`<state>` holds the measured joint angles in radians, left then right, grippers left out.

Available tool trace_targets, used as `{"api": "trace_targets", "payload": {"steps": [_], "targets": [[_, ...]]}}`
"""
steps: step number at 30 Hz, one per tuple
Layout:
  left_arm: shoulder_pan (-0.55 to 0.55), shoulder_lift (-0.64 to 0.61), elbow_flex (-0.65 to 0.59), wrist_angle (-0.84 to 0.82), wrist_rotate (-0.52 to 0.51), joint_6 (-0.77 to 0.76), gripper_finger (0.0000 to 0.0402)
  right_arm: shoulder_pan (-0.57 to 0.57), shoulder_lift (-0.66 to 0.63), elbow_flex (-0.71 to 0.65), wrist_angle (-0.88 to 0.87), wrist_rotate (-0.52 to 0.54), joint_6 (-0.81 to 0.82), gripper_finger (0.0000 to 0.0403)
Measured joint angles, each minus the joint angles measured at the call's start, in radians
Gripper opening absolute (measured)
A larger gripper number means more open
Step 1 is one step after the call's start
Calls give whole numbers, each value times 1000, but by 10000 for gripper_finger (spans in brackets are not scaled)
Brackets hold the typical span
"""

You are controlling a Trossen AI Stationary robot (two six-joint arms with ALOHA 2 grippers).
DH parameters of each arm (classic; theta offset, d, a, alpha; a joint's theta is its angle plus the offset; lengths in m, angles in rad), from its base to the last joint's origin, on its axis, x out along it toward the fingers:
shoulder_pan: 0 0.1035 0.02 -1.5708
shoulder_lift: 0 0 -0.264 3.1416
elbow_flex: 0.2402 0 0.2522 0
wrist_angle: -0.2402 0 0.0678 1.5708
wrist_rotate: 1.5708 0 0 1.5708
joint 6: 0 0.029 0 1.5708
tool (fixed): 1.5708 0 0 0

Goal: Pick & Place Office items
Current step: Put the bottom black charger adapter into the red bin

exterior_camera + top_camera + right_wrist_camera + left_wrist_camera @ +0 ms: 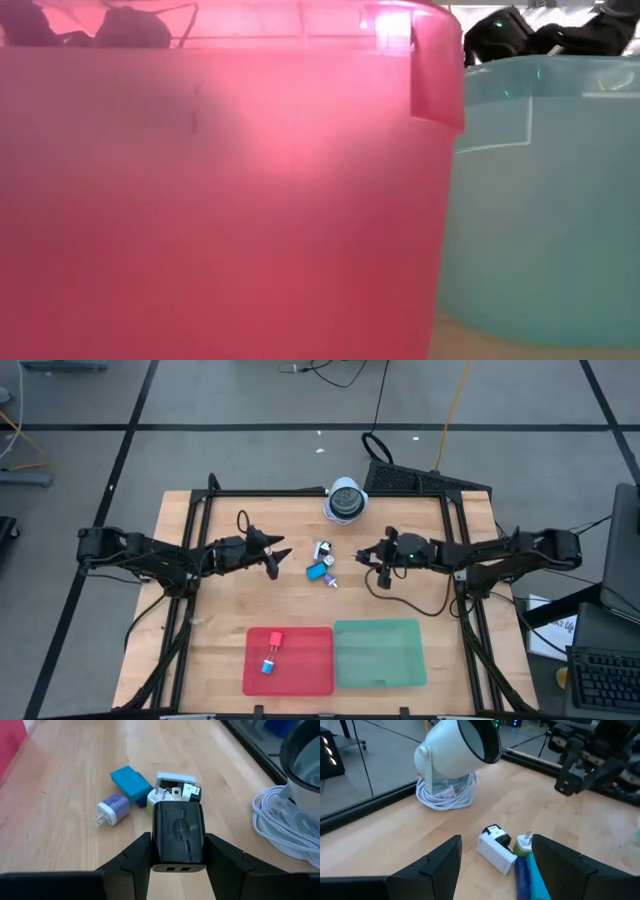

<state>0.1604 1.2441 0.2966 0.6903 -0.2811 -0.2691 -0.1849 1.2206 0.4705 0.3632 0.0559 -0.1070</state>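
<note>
Right wrist view shows the right claw squeezing a black charger block between its 2 fingers. The block is dark and boxy, with 2 small slots on the end that faces the camera. It is up off the wooden surface.

Just past the held block lies a small pile of office items. A teal block lies flat. A little purple plug with 2 metal pins lies next to it. A white block sits behind them, touching a tiny black and white piece.

Left wrist view shows the left claw with its 2 fingers spread apart and nothing between them. The same pile sits close in front of it, and the teal block is the nearest piece.

High view puts the pile in the middle of the surface, between the 2 claws. A red tray sits at the near edge with a red piece and a blue piece inside. A green tray sits beside it. A round white lamp with a coiled cord stands at the far edge.
</note>
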Motion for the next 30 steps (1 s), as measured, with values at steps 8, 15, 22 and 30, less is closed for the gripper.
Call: {"api": "trace_targets", "payload": {"steps": [8, 15, 22, 30], "targets": [[-32, 0, 0, 22, 31, -131, 241, 24, -3, -94, 272, -4, -25, 143], [-96, 0, 13, 26, 28, -229, 241, 57, -3, -100, 304, -5, -68, 143], [-159, 0, 75, 25, 27, -227, 241, 97, -3, -100, 327, 8, -189, 143], [-182, 20, 166, 18, 26, -234, 241, 159, -3, -100, 335, 163, -289, 143]]}}
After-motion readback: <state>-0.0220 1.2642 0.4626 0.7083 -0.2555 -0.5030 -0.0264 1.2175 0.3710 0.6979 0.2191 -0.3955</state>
